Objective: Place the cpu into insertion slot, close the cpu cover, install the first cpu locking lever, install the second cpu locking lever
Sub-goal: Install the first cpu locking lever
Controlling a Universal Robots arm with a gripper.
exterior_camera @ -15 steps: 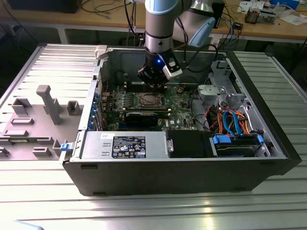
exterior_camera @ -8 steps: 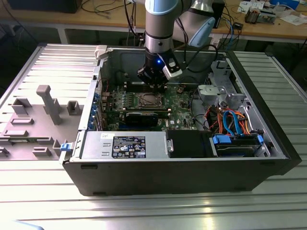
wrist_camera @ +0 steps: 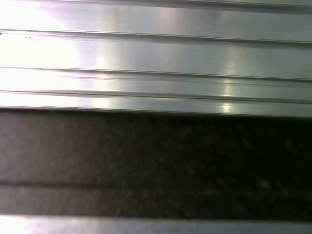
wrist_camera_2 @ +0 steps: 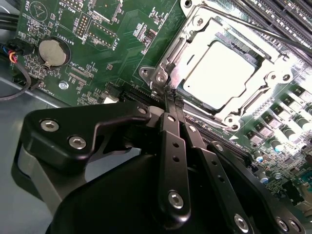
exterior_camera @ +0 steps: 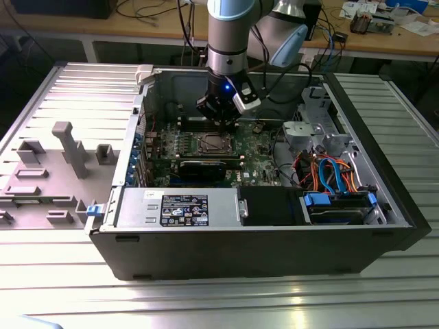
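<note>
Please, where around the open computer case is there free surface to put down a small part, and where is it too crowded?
Free: the ribbed metal table in front of the computer case, and the strip at the exterior view's right. Crowded: the grey fixture tray at the exterior view's left, and the case interior, with the motherboard, cables and the gripper above the cpu.

A ribbed aluminium table (exterior_camera: 62, 288) with long grooves carries an open black computer case (exterior_camera: 274, 253). Bright light glares off the metal in front of the case. On the exterior view's left of the case lies a grey moulded tray (exterior_camera: 48, 171). Behind the case stands a wooden workbench (exterior_camera: 384, 41) strewn with cables and papers.
</note>
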